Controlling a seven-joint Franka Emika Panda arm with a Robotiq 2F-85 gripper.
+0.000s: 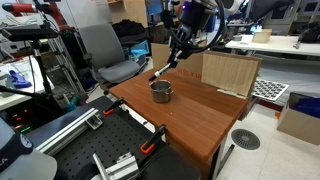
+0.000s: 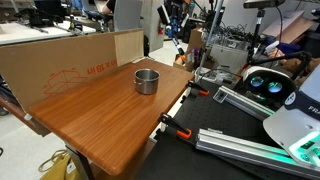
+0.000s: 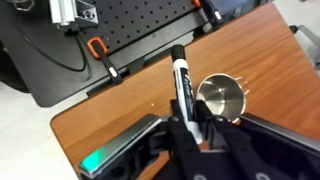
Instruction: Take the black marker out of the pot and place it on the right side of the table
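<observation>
My gripper [image 1: 176, 52] is shut on the black marker [image 1: 163, 70] and holds it slanted in the air above the wooden table [image 1: 205, 120]. The small metal pot [image 1: 161, 91] stands on the table just below the marker's lower end. In the wrist view the marker [image 3: 181, 82] sticks out from between my fingers [image 3: 190, 128], and the empty pot [image 3: 222, 97] lies just beside it. The pot [image 2: 147, 80] also shows near the middle of the table [image 2: 90, 125] in an exterior view; there my gripper is hard to make out at the top.
A cardboard box [image 1: 231, 70] stands along one table edge and also shows in an exterior view [image 2: 60, 60]. Orange clamps [image 3: 97, 47] grip the edges of the black perforated boards [image 1: 110, 150] by the table. An office chair [image 1: 105, 50] stands beyond the table.
</observation>
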